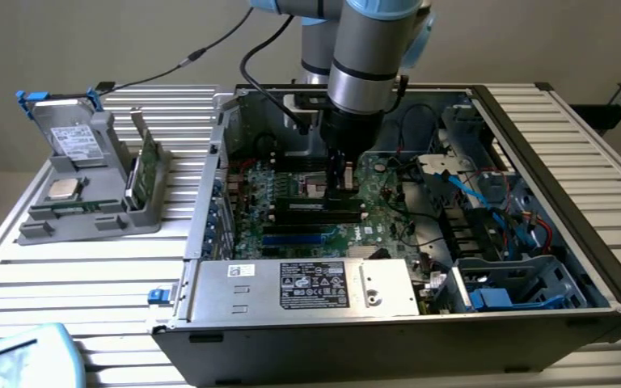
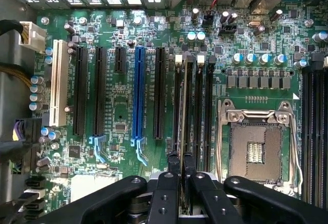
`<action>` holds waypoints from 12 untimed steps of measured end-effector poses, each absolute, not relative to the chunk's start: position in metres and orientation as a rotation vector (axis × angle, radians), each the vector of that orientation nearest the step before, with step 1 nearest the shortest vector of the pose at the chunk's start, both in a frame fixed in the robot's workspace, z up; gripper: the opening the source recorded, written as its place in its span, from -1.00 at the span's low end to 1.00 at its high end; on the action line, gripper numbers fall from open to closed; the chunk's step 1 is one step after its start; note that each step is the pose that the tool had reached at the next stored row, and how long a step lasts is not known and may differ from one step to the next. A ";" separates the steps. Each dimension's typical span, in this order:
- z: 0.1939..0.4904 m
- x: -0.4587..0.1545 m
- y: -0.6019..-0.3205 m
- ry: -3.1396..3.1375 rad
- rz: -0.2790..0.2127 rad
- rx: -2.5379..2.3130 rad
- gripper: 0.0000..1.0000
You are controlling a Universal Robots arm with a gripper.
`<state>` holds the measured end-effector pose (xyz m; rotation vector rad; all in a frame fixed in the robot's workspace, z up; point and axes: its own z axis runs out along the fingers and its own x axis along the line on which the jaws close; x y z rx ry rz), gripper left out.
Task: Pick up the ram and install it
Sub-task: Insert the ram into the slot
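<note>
Wrist view: the claw [image 2: 181,158] is gripping the ram [image 2: 182,111] edge-on, its jaws nearly together on the thin board. The ram is running straight out from the claw, its long axis lying parallel to the black slots [image 2: 208,111] and directly over one of them, beside the socket [image 2: 254,149]. Whether it is touching or seated in that slot cannot be told.

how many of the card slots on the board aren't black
2: a white slot at the edge of the board and a blue slot between black slots. The jaws may hide others.
</note>
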<state>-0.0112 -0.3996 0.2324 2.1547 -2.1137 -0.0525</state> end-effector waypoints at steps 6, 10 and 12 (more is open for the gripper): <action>0.231 -0.011 -0.400 -2.111 -0.048 2.154 -0.73; 0.230 -0.011 -0.400 -2.110 -0.045 2.152 -0.73; 0.229 -0.011 -0.400 -2.109 -0.043 2.151 -0.73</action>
